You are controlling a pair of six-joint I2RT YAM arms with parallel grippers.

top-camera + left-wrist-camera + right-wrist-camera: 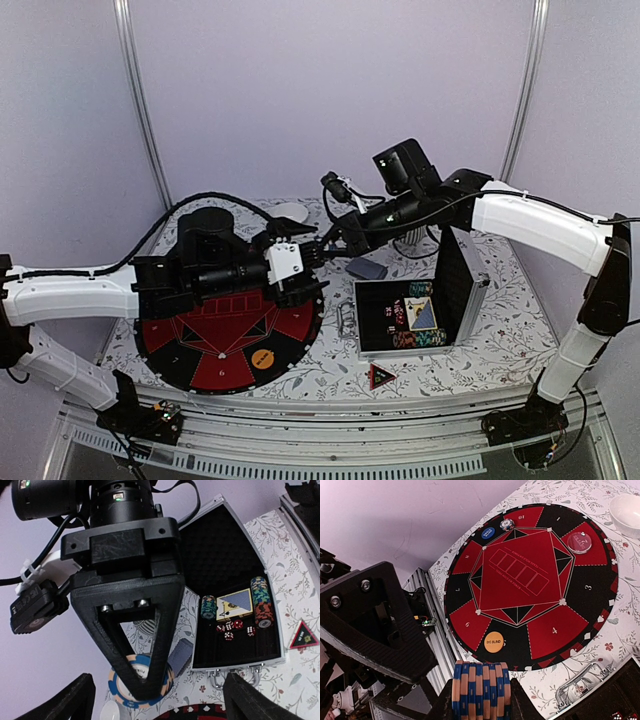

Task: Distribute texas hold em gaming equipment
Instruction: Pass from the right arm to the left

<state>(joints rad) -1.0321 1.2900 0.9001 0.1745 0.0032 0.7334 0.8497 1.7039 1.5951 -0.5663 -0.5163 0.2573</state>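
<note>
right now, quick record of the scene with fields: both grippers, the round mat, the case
right gripper: shut on chip stack
left gripper: open, holding nothing
poker mat: orange big blind disc and blue disc lying on it
case: open, with striped chips, card deck and dice inside
red triangular marker: outside the case, close beside it

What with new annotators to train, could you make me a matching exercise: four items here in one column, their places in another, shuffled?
Items: 1 orange disc; 2 red triangular marker; 3 dice; 4 chip stack.
Places: a inside the open case; b in the right tool; c on the round mat; d on the tablecloth, before the case.
Pairs: 1-c, 2-d, 3-a, 4-b.
</note>
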